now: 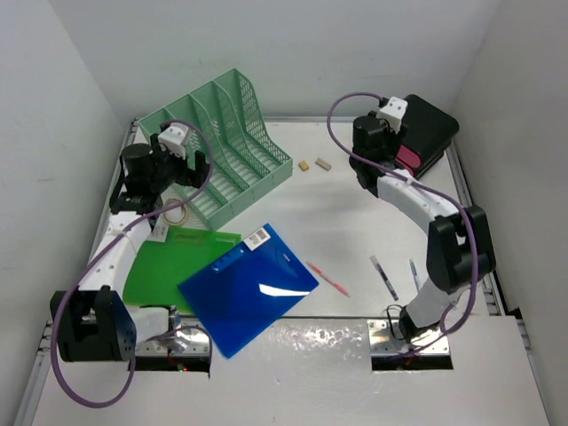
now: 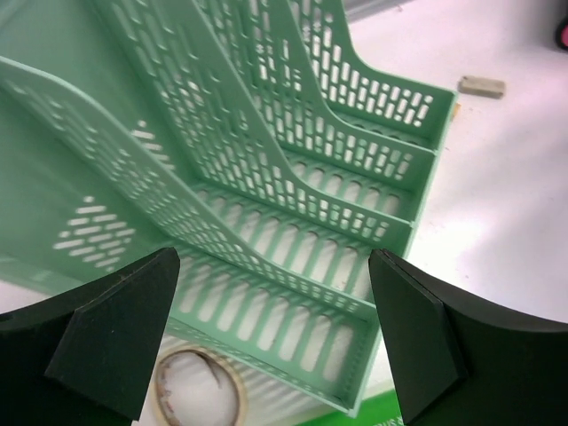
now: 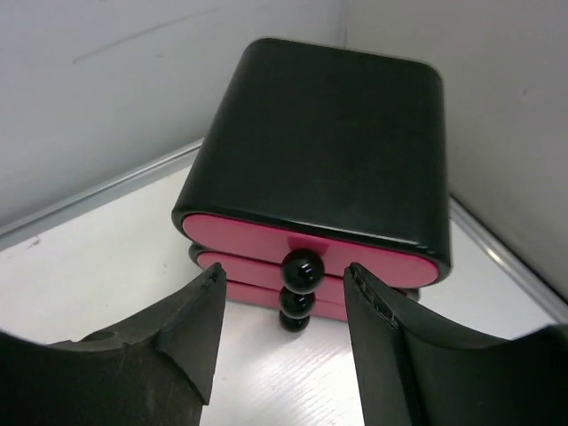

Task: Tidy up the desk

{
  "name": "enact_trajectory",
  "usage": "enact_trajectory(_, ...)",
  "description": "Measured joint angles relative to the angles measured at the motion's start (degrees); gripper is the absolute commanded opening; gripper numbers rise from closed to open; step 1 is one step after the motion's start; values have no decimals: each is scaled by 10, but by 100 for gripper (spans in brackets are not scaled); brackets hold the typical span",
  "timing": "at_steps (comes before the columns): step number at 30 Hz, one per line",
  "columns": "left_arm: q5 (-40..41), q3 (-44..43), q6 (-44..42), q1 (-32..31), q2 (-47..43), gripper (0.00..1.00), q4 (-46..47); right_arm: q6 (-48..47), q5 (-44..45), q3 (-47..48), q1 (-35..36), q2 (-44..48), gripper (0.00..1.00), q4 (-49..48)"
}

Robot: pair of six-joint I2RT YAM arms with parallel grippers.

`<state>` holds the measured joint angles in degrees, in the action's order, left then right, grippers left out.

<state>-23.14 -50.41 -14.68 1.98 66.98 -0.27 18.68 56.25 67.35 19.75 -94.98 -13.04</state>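
Observation:
The white desk [image 1: 355, 222] carries a mint-green file rack [image 1: 222, 142], a black-and-pink drawer box [image 1: 426, 133], a blue folder [image 1: 248, 288] partly on a green folder [image 1: 164, 262], a tape roll [image 1: 175, 211], a red pen [image 1: 328, 280], two erasers [image 1: 313, 165] and two dark pens [image 1: 395, 275]. My left gripper [image 1: 182, 164] is open and empty above the rack's front [image 2: 293, 266]; the tape roll [image 2: 200, 386] lies beneath it. My right gripper [image 1: 371, 151] is open and empty, facing the drawer box [image 3: 319, 151], its fingers [image 3: 200, 337] either side of the black knobs [image 3: 302, 271] but short of them.
White walls stand close on the left, back and right. Metal rails edge the desk [image 1: 466, 195]. The arm bases sit on metal plates at the near edge [image 1: 408, 342]. One eraser [image 2: 482, 86] shows right of the rack in the left wrist view.

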Motion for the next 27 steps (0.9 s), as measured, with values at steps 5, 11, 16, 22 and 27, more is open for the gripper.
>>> enact_trajectory(5,-23,-7,13,0,26,87,-15,63,-5,39,-29,-47,55,36)
enact_trajectory(11,-39,-7,17,0,44,87,-21,107,-9,78,-61,-89,60,81)
enact_trajectory(16,-46,-7,19,0,49,87,-24,127,-7,80,-59,-118,52,101)
enact_trajectory(22,-51,-7,23,0,54,87,-24,142,-5,73,-57,-124,47,105)
enact_trajectory(27,-52,-9,25,0,55,87,-26,144,1,73,-61,-125,46,104)
